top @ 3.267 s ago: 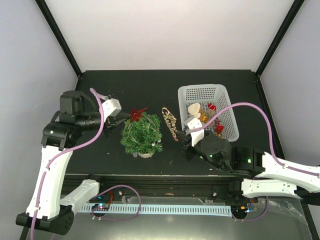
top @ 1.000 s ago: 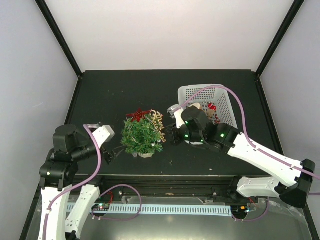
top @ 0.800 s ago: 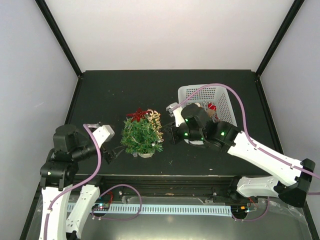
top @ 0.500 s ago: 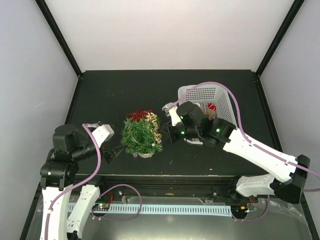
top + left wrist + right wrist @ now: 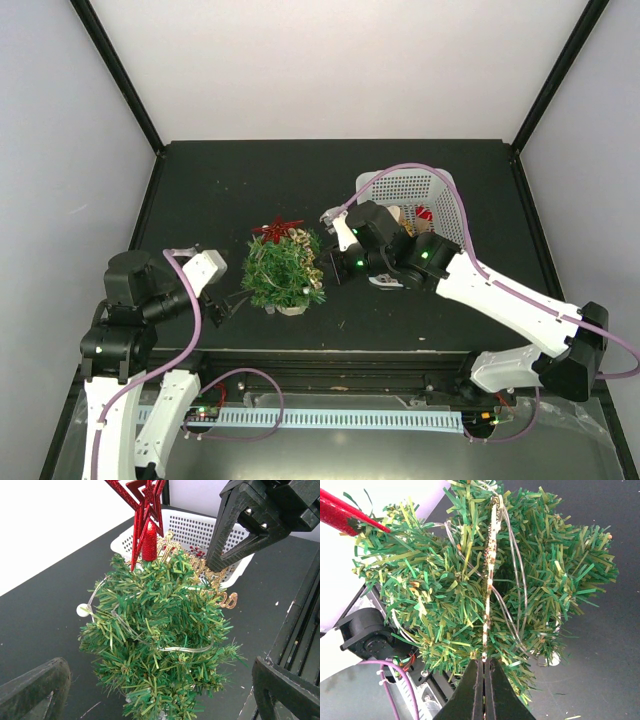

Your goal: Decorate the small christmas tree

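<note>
The small christmas tree (image 5: 283,272) stands mid-table, bushy and green, with a red star (image 5: 278,229) on top and a thin wire string of pale beads round it. My right gripper (image 5: 332,264) is at the tree's right side, shut on a flat gold glitter ornament (image 5: 490,580) that lies edge-on against the branches (image 5: 545,580). In the left wrist view the ornament (image 5: 215,582) shows as gold lettering beside the tree (image 5: 160,645). My left gripper (image 5: 228,303) hangs open, left of the tree, with nothing between its fingers (image 5: 35,690).
A white mesh basket (image 5: 405,178) with more ornaments sits right of the tree, behind the right arm. The table's front rail runs close below the tree's base.
My right arm has carried the gold ornament leftward until it rests against the tree's right side. The left arm drew back to the near left earlier and has held still since.
</note>
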{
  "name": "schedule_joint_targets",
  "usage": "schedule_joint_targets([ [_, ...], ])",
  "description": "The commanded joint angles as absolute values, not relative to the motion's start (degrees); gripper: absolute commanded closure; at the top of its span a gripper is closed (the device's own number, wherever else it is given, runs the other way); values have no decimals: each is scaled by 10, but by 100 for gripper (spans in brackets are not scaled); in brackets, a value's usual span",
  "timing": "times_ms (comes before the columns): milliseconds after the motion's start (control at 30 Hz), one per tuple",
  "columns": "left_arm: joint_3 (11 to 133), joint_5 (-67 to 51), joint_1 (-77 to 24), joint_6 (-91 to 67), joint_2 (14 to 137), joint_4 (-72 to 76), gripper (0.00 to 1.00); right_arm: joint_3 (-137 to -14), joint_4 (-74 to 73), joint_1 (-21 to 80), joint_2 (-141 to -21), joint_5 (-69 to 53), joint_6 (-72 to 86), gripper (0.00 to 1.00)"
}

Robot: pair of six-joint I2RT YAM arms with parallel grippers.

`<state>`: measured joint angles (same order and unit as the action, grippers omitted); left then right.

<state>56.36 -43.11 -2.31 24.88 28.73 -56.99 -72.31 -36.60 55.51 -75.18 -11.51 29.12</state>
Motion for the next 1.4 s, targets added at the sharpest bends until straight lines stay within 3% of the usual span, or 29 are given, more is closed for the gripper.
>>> schedule_joint_targets([
  [0,563,-441,-19,241,282,-559,1,-723,-365,551,-754,-132,294,99],
  [167,562,-442,-15,240,281,-557,1,-724,-363,551,-760,-136,294,98],
  [833,560,-443,-9,239,279,-555,1,-711,-366,530,-714,-94,298,48],
  [1033,561,-437,-6,236,284,-554,1,-685,-369,491,-683,-62,304,47],
  [1367,628,-413,21,223,369,-559,1,-590,-383,342,-666,7,294,49],
])
